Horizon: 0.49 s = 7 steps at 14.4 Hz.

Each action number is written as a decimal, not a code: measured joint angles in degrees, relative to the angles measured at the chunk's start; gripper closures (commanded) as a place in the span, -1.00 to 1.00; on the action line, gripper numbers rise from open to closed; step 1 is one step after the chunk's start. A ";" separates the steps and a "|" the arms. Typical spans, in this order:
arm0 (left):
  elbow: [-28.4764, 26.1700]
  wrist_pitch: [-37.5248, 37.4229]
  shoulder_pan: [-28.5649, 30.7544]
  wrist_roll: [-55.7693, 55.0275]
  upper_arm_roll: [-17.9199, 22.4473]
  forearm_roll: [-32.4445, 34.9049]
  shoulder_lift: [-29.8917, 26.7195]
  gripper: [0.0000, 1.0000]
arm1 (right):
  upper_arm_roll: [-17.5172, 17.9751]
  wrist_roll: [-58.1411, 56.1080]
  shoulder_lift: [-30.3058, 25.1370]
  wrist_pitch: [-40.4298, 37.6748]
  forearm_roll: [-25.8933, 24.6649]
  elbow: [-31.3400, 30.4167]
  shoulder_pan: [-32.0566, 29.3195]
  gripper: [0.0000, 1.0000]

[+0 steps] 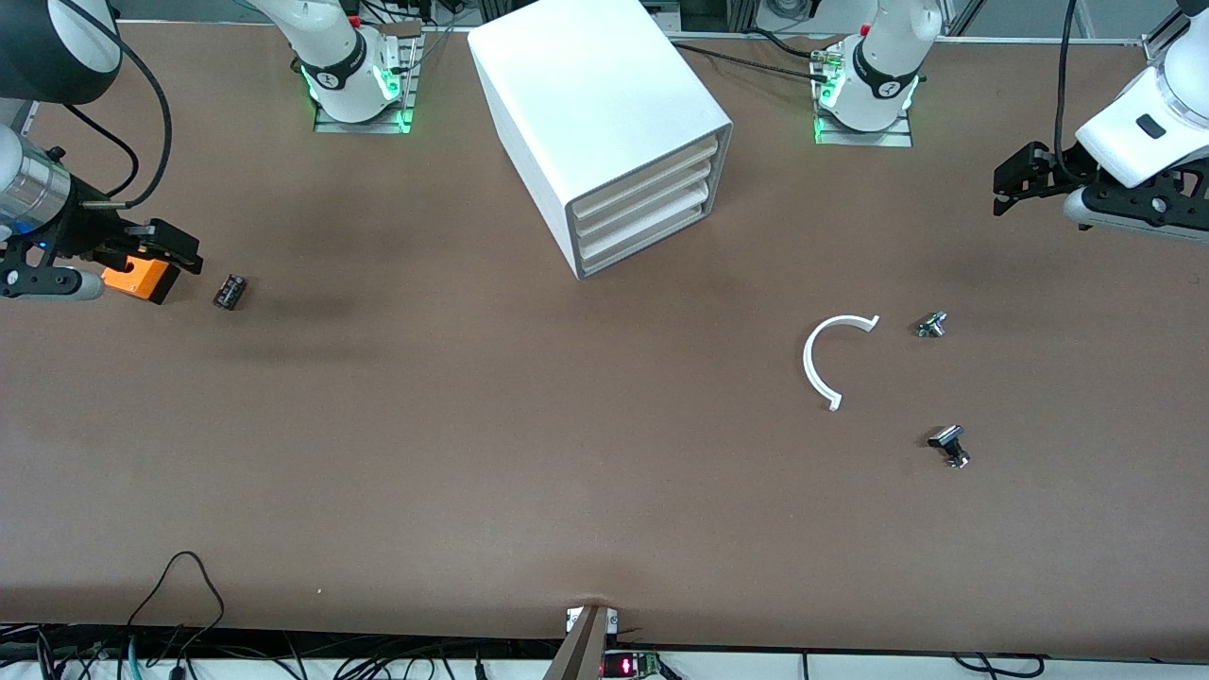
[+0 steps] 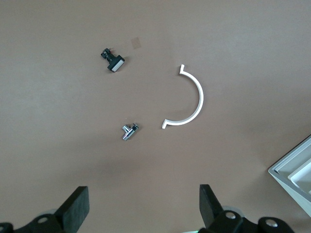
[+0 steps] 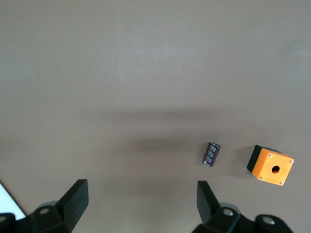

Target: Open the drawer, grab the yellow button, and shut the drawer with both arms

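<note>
At the right arm's end of the brown worktop (image 1: 425,425), the right claw (image 3: 141,206) hangs in the air over the orange plastic box with a hole in its top (image 1: 139,278), its two black fingers spread wide with nothing between them. Just beside that box lies a small dark cylindrical capacitor (image 1: 229,291). In the middle, close to the arm bases, stands the big white box-shaped cabinet (image 1: 586,94); its uppermost white plastic drawer (image 1: 642,174) is pushed fully in, like the two beneath it. Toward the left arm's end lie a white curved plastic half-ring (image 1: 826,359), a small silver-and-black part (image 1: 931,326) beside it, and a black-and-silver part (image 1: 950,444) nearer the front camera. The left claw (image 2: 143,208) hangs over that end of the worktop, equally wide open and empty. The orange-capped button is not visible.
</note>
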 measured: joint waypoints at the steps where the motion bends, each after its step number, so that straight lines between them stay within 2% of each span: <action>1: 0.00 0.00 0.00 0.00 0.00 0.00 0.00 -1.00 | 0.00 0.00 0.00 0.00 0.00 0.00 0.00 -0.98; 7: 2.34 -1.41 0.00 0.00 0.00 0.00 1.35 -1.00 | 0.00 0.00 0.00 0.08 0.00 0.00 0.00 -0.98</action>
